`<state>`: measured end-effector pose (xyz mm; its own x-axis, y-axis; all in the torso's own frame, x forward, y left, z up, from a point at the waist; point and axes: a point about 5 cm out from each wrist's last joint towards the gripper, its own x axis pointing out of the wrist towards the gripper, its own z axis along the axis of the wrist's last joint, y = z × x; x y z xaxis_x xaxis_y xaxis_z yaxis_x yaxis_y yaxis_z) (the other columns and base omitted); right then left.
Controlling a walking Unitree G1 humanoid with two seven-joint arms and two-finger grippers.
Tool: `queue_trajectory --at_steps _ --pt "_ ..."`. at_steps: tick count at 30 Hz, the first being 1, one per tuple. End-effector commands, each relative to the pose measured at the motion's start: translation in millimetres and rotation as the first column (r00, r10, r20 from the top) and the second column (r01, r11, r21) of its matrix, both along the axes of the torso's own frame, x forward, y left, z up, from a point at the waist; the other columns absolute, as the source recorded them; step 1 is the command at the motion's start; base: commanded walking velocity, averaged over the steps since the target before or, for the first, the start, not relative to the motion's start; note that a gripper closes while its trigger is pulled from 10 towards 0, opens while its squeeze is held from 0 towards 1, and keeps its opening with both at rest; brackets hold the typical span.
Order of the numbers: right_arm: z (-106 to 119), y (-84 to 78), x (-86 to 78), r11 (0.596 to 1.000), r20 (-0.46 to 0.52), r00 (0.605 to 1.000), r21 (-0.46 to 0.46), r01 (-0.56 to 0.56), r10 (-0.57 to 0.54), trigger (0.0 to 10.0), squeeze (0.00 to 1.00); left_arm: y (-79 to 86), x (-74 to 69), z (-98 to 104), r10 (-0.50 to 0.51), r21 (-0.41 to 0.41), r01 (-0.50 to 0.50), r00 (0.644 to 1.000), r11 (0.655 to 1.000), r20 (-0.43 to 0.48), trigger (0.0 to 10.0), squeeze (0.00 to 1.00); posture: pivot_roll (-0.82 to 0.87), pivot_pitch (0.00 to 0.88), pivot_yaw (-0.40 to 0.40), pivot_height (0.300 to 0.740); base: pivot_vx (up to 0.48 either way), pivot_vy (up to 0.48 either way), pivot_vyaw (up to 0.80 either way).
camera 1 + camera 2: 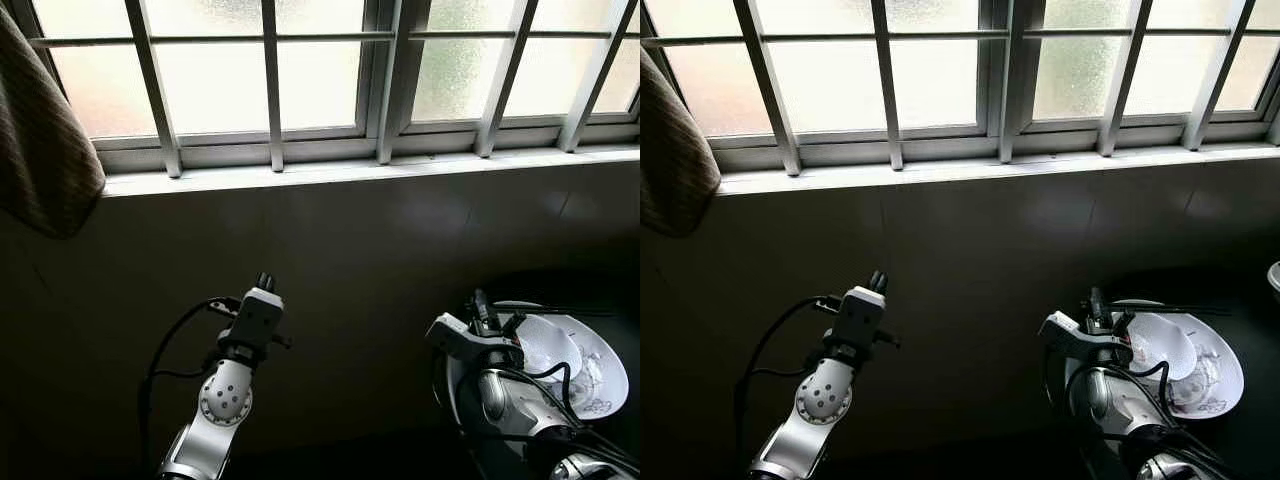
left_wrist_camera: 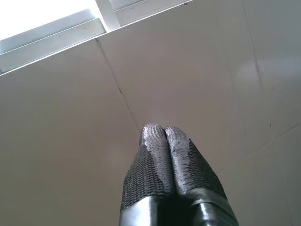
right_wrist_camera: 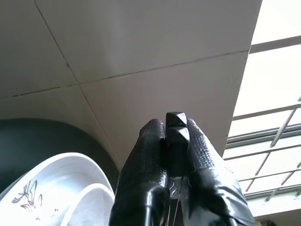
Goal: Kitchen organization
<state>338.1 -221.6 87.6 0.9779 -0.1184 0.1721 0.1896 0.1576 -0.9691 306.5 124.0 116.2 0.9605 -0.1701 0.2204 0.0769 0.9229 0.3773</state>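
My left gripper [image 1: 265,282] is raised in front of the dark tiled wall [image 1: 380,250]; its fingers [image 2: 163,136] are pressed together with nothing between them. My right gripper [image 1: 482,300] is shut on a pair of dark chopsticks [image 3: 177,128], whose square ends poke out between the fingers. In the left eye view the chopsticks [image 1: 560,309] reach out to the right over a white plate [image 1: 608,385] with a flower pattern. A smaller white bowl [image 1: 548,345] sits on that plate, just right of the gripper.
The plate rests on a dark counter [image 1: 625,335] at the lower right. Above the wall runs a white window sill [image 1: 350,172] with barred frosted windows. A brown cloth [image 1: 40,150] hangs at the upper left. A white rim [image 1: 1275,277] shows at the right edge.
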Motion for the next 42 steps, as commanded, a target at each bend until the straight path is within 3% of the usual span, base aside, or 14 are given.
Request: queue_trajectory --at_steps 1,8,10,17,23,24,26,29,33,35,39,42 --pt "5.5 2.7 1.3 0.999 0.039 0.999 -0.028 -0.018 0.019 0.0 0.00 -2.2 -0.4 -1.2 -0.008 0.004 0.008 1.000 1.000 0.001 10.0 0.00 0.01 0.000 -0.011 0.740 0.000 0.000 0.00" --pt "23.2 14.9 5.0 0.995 0.160 0.982 0.002 -0.098 0.096 0.0 0.00 -1.0 -0.2 -1.7 -0.003 0.004 0.003 1.000 1.000 0.001 10.0 0.00 0.01 0.000 -0.013 0.740 0.000 0.000 0.00" --pt "35.1 29.0 6.2 0.983 0.219 0.961 0.034 -0.178 0.167 0.0 0.00 -0.6 -0.2 -1.7 -0.002 0.003 0.002 1.000 1.000 0.001 10.0 0.00 0.01 0.000 -0.013 0.740 0.000 0.000 0.00" --pt "52.2 62.2 5.0 0.939 0.280 0.910 0.067 -0.336 0.305 0.0 0.00 -0.4 -0.5 -2.0 -0.004 0.004 0.004 1.000 1.000 0.002 10.0 0.00 0.01 0.000 -0.010 0.740 0.000 0.000 0.08" --pt "54.5 95.8 -5.8 0.830 0.286 0.855 0.244 -0.501 0.432 0.0 0.00 0.2 -0.2 -1.8 -0.003 0.008 0.003 1.000 1.000 0.004 10.0 0.00 0.02 0.000 -0.009 0.740 0.000 0.000 0.80" --pt "54.5 95.8 -5.8 0.830 0.286 0.855 0.244 -0.501 0.432 0.0 0.00 0.2 -0.2 -1.8 -0.003 0.008 0.003 1.000 1.000 0.004 10.0 0.00 0.02 0.000 -0.009 0.740 0.000 0.000 0.80" --pt "50.4 103.2 -8.6 0.773 0.274 0.853 0.364 -0.520 0.445 0.0 0.00 0.4 -0.2 -1.7 -0.002 0.009 0.002 1.000 1.000 0.004 10.0 0.00 0.02 0.000 -0.009 0.740 0.000 0.000 0.80" --pt "46.3 108.8 -10.8 0.713 0.249 0.861 0.485 -0.507 0.443 0.0 0.00 0.9 -0.4 -1.6 0.000 0.009 0.000 1.000 1.000 0.005 10.0 0.00 0.02 0.000 -0.010 0.740 0.000 0.000 0.80" --pt "40.5 108.5 -10.8 0.685 0.214 0.882 0.564 -0.462 0.419 0.0 0.00 1.6 -1.0 -1.6 -0.001 0.008 0.001 1.000 1.000 0.007 10.0 0.00 0.02 0.000 -0.010 0.740 0.000 0.000 0.80" --pt "19.0 104.0 -9.7 0.651 0.074 0.931 0.695 -0.305 0.357 0.0 0.00 0.2 -2.9 -1.0 -0.027 -0.005 0.028 1.000 1.000 0.012 10.0 0.00 0.02 0.000 -0.010 0.740 0.000 0.000 0.80" --pt "8.1 99.7 -10.2 0.610 0.009 0.948 0.764 -0.212 0.317 0.0 0.00 -0.9 -3.2 -1.2 -0.031 -0.009 0.031 0.999 0.999 0.011 10.0 0.00 0.02 0.000 -0.011 0.740 0.000 0.000 0.80" --pt "-0.3 96.2 -11.5 0.505 -0.031 0.961 0.855 -0.118 0.276 0.0 0.00 -1.2 -3.2 -1.5 -0.028 -0.007 0.028 1.000 1.000 0.008 10.0 0.00 0.02 0.000 -0.010 0.740 0.000 0.000 0.80"
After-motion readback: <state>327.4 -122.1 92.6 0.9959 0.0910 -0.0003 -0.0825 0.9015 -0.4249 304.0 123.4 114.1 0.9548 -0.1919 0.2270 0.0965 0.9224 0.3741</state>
